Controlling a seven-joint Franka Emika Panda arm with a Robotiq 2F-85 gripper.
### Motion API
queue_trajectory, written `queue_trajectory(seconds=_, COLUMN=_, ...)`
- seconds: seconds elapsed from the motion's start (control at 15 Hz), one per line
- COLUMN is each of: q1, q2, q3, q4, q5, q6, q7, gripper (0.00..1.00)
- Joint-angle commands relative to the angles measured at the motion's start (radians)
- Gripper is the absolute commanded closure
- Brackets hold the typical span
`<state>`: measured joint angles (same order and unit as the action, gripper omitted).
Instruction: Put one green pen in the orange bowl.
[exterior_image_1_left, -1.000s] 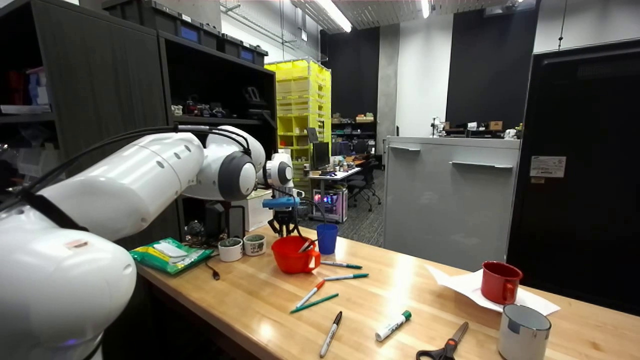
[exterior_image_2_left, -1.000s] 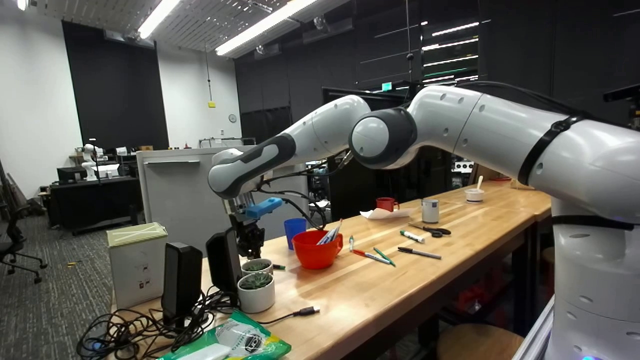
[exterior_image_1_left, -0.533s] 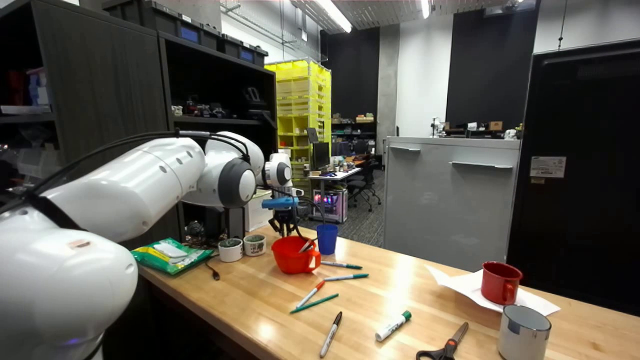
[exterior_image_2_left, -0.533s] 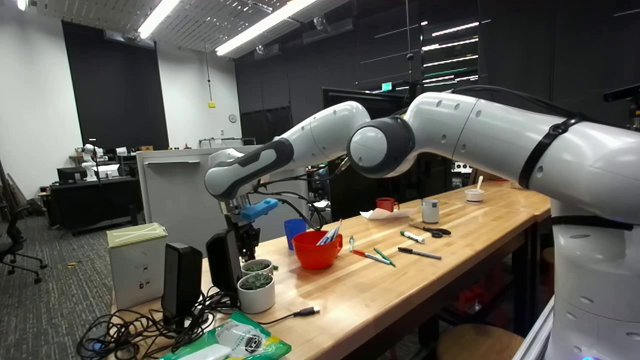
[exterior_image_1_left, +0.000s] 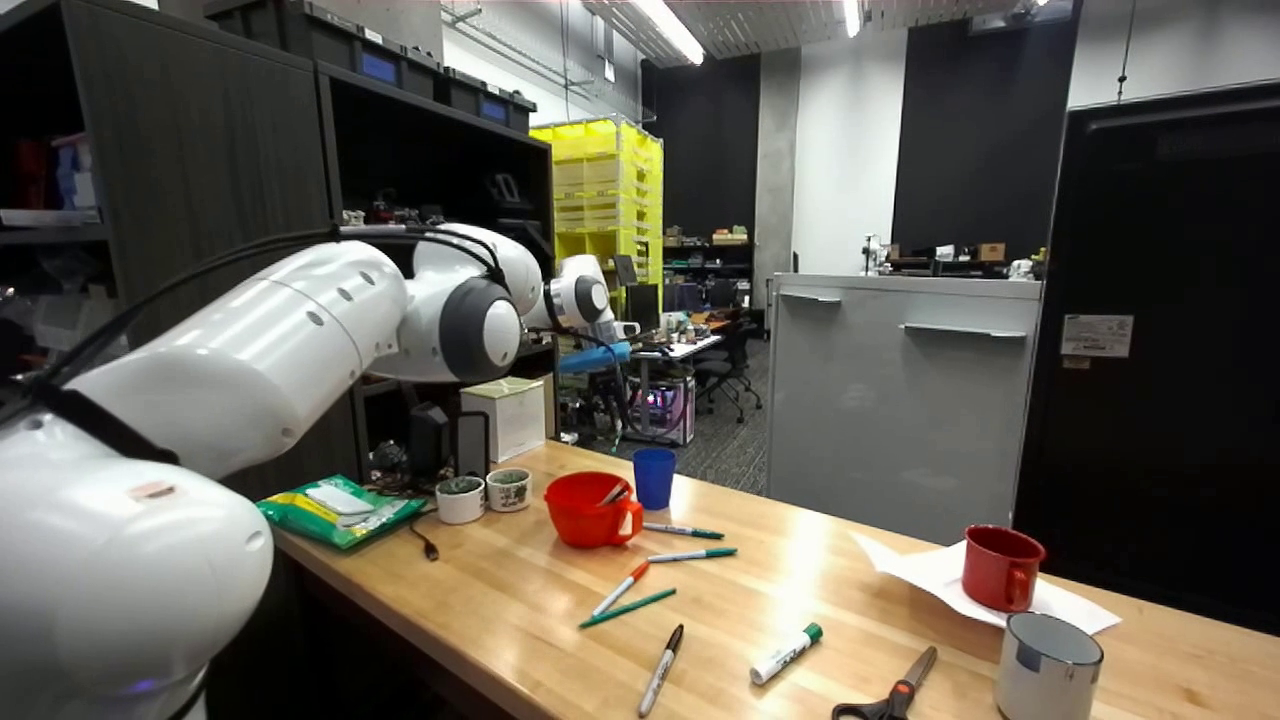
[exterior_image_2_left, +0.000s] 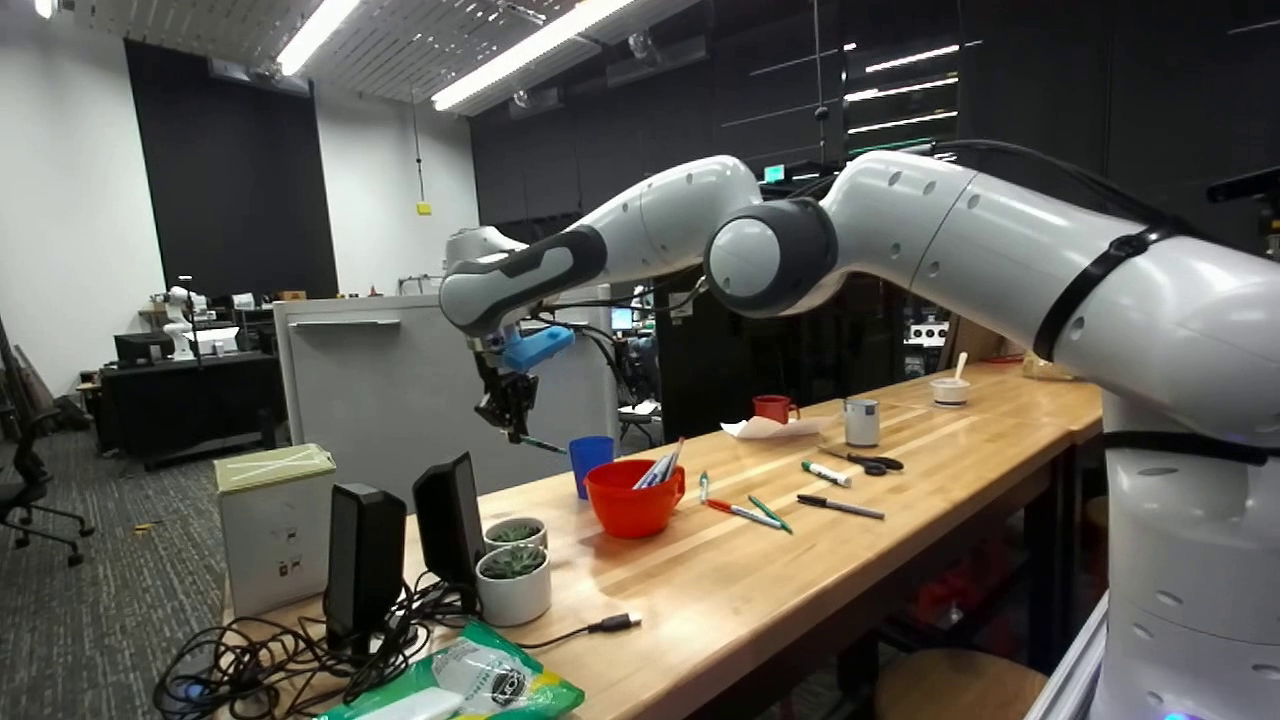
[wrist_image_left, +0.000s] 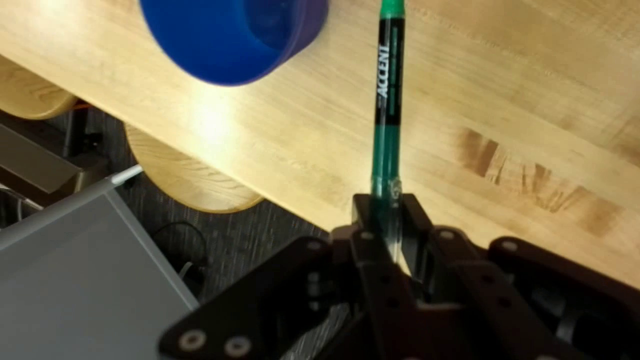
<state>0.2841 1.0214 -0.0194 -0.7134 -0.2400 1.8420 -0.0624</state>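
My gripper (wrist_image_left: 387, 215) is shut on a green pen (wrist_image_left: 388, 105), which sticks out forward from the fingertips in the wrist view. In an exterior view the gripper (exterior_image_2_left: 515, 420) is raised above the table's far end, and the green pen (exterior_image_2_left: 545, 445) points toward the blue cup. The orange bowl (exterior_image_1_left: 582, 515) stands on the table in both exterior views (exterior_image_2_left: 628, 505), with several pens inside. The held pen is above and behind the bowl, apart from it. The bowl is out of the wrist view. Other green-capped pens (exterior_image_1_left: 692, 554) and a slim green pen (exterior_image_1_left: 628, 607) lie on the table.
A blue cup (exterior_image_1_left: 654, 478) stands right beside the bowl. Two potted plants (exterior_image_2_left: 513, 580), black speakers (exterior_image_2_left: 447, 520) and cables are near the far end. A green-capped marker (exterior_image_1_left: 787, 655), scissors (exterior_image_1_left: 890, 695), a dark red cup (exterior_image_1_left: 1002, 567) and a grey mug (exterior_image_1_left: 1048, 665) are further along.
My gripper was low at the tabletop behind the bowl, near a plant pot. It has risen well above the table, and the green pen has come up in it.
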Motion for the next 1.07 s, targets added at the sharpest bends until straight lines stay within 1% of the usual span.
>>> queue_trajectory(seconds=0.0, q1=0.015, q2=-0.109, q3=-0.021, q4=-0.08, q5=-0.011, q6=-0.02, q7=0.066, gripper=0.96)
queue_trajectory(seconds=0.13, q1=0.021, q2=-0.166, q3=-0.021, q4=-0.127, q5=0.003, q6=-0.051, q7=0.147, gripper=0.96)
queue_trajectory(seconds=0.27, q1=0.031, q2=-0.236, q3=-0.027, q4=-0.211, q5=-0.001, q6=-0.056, q7=0.248, gripper=0.96)
queue_trajectory(seconds=0.53, q1=0.043, q2=-0.368, q3=-0.029, q4=-0.387, q5=-0.008, q6=-0.051, q7=0.407, gripper=0.96)
queue_trajectory(seconds=0.67, q1=0.047, q2=-0.424, q3=-0.027, q4=-0.475, q5=-0.02, q6=-0.027, q7=0.454, gripper=0.96)
queue_trajectory(seconds=0.8, q1=0.043, q2=-0.471, q3=-0.024, q4=-0.564, q5=-0.03, q6=0.012, q7=0.471, gripper=0.96)
queue_trajectory(seconds=1.0, q1=0.032, q2=-0.536, q3=-0.021, q4=-0.703, q5=-0.031, q6=0.094, q7=0.495, gripper=0.96)
